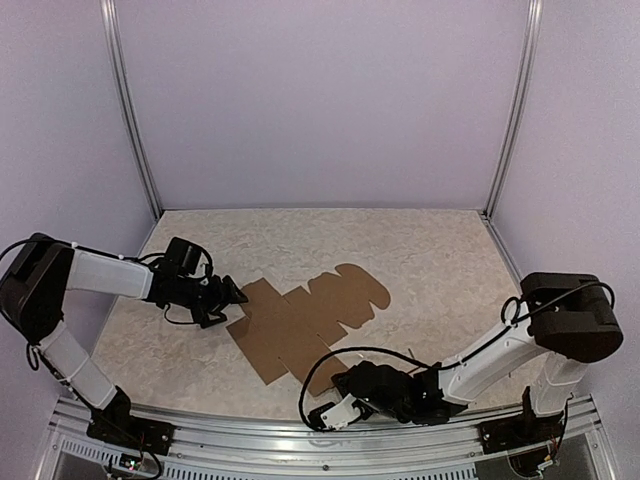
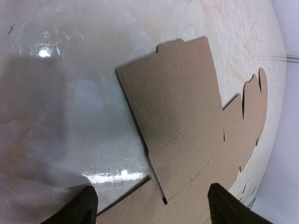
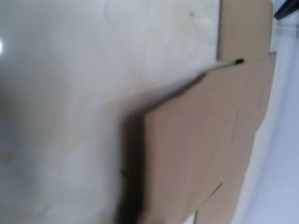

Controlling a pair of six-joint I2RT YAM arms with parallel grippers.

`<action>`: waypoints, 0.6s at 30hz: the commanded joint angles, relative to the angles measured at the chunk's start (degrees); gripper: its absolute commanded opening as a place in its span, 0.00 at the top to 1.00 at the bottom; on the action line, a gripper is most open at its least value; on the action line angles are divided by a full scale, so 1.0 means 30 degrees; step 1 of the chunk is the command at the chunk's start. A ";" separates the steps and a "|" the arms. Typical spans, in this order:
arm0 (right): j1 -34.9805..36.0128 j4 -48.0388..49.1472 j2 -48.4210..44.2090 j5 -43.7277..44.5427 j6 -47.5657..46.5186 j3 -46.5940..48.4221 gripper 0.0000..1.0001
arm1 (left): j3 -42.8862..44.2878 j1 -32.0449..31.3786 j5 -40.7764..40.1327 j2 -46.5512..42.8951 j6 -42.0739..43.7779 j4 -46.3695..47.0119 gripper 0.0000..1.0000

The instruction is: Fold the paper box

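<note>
Near table (image 1: pixel 440 260) centre, risks sliding the flat paper box (image 1: pixel 305 315) toward 3 o'clock when pushing with the open left gripper (image 1: pixel 234 292) at 9 o'clock; cannot tell the state of the right gripper (image 1: pixel 331 409) at 6 o'clock.

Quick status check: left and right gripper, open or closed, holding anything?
Left gripper: open, holding nothing, over the edge of the flat brown cardboard box sheet.
Right gripper: cannot be told; it sits at the sheet's near edge, and its wrist view is blurred.
</note>
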 commanded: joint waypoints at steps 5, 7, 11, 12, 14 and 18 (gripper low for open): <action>0.0132 0.2854 0.0421 0.2864 -0.1053 0.0586 1.00 | -0.0612 0.0614 -0.0140 -0.0351 -0.0770 0.1651 0.18; 0.0141 0.2869 0.0244 0.3071 -0.0857 0.0761 1.00 | -0.0809 0.0649 -0.0084 -0.0396 -0.1106 0.2276 0.17; 0.0162 0.3282 -0.0007 0.3451 -0.0639 0.0749 1.00 | -0.0978 0.0713 0.0919 0.0418 -0.1939 0.3483 0.18; 0.0180 0.3391 -0.0081 0.3544 -0.0578 0.0737 1.00 | -0.1055 0.0734 0.1251 0.0801 -0.2177 0.3773 0.18; 0.0177 0.3710 -0.0263 0.3742 -0.0469 0.0725 1.00 | -0.1324 0.0804 0.1870 0.1199 -0.2619 0.4508 0.18; 0.0165 0.4044 -0.0494 0.3975 -0.0341 0.0748 1.00 | -0.1653 0.0925 0.2405 0.1667 -0.3004 0.5109 0.18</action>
